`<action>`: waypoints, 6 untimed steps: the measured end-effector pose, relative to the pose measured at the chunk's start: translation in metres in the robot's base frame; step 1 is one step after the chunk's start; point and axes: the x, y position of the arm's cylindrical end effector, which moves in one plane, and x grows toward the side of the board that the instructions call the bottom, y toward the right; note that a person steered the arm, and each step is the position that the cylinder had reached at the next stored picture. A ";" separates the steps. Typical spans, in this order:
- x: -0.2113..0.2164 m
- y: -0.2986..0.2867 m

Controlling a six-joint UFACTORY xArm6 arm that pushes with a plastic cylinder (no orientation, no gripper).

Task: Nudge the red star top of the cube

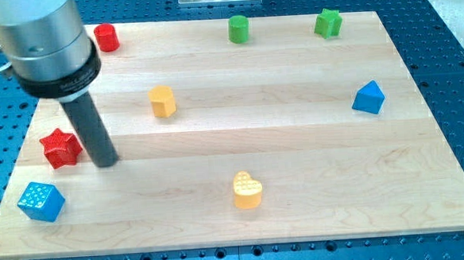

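My tip just right of red star, blue cube near board's left edge.

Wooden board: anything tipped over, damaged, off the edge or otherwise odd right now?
Nothing stands out. All eight blocks sit flat on the wooden board, apart from one another. The blue cube lies close to the bottom-left corner but fully on it. My tip rests just right of the red star.

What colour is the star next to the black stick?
Red. The red star sits just left of my tip in the camera view.
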 end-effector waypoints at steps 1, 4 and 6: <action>0.015 -0.018; -0.039 -0.026; 0.036 0.011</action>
